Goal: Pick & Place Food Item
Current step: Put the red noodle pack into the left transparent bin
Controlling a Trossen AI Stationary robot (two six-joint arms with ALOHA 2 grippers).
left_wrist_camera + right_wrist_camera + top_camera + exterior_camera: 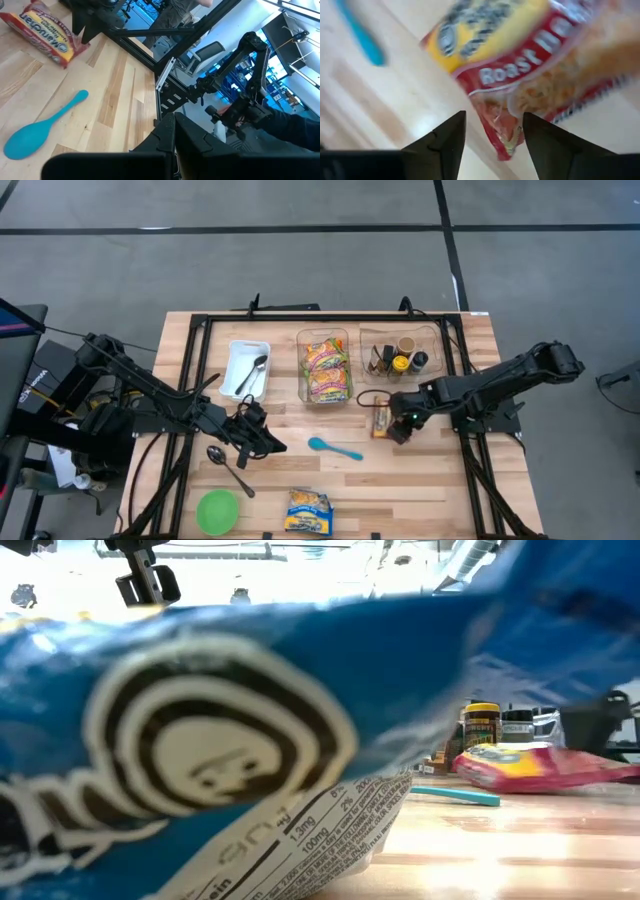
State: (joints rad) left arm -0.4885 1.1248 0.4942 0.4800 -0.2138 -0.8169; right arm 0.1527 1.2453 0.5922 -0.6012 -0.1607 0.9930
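Right gripper (490, 137) open, straddling noodle packet (530, 65) edge

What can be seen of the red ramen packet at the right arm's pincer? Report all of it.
The red and yellow plastic ramen noodle packet lies flat on the light wooden table, just in front of the clear bins. White lettering reads "Roast"; pale noodles are pictured on the packet. The right pincer is open, its dark fingers either side of the packet's crimped end, not yet closed on it.
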